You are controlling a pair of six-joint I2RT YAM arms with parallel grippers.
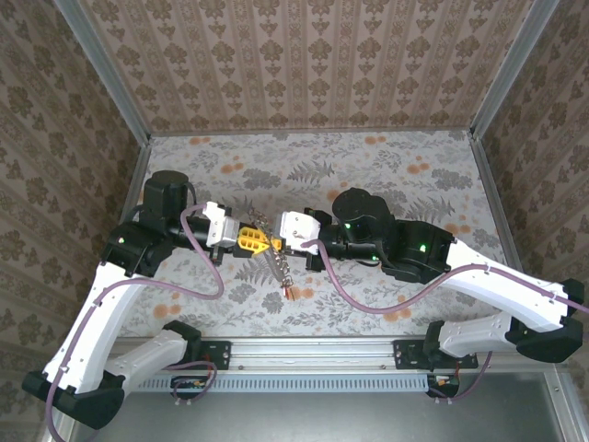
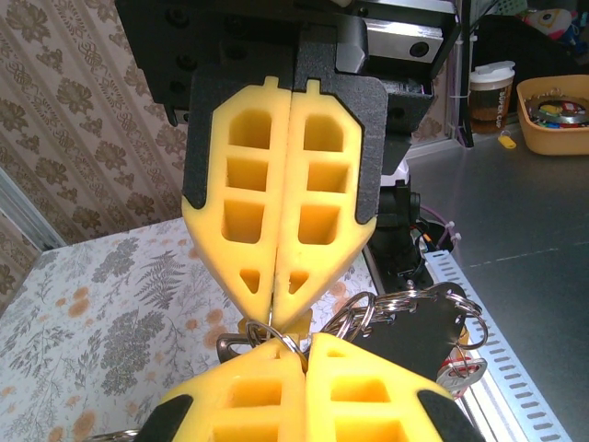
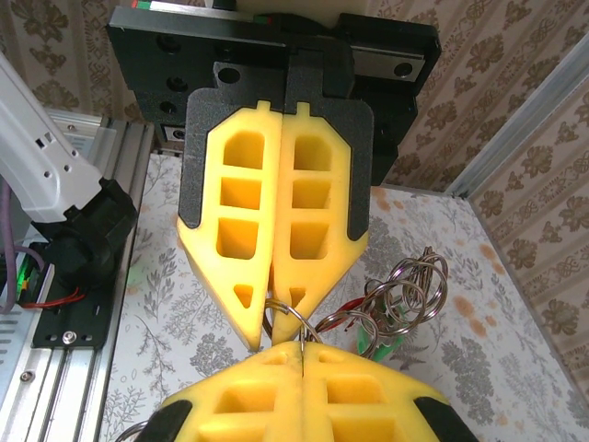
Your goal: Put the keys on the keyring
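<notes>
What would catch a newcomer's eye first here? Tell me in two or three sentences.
Over the middle of the flowered table, the left gripper and right gripper meet tip to tip, their yellow latticed fingers shut, pinching a thin grey metal keyring between them. Just beneath hangs a cluster of small metal keys, a red-orange tag lowest.

The fingers [image 2: 248, 184] are yellow backed in black, the keyring [image 3: 396, 293] silvery, the arms [image 1: 87, 313] white and black, the tablecloth [image 1: 414, 184] grey leaf-print with orange blossoms, the walls [image 1: 313, 64] brown damask.
</notes>
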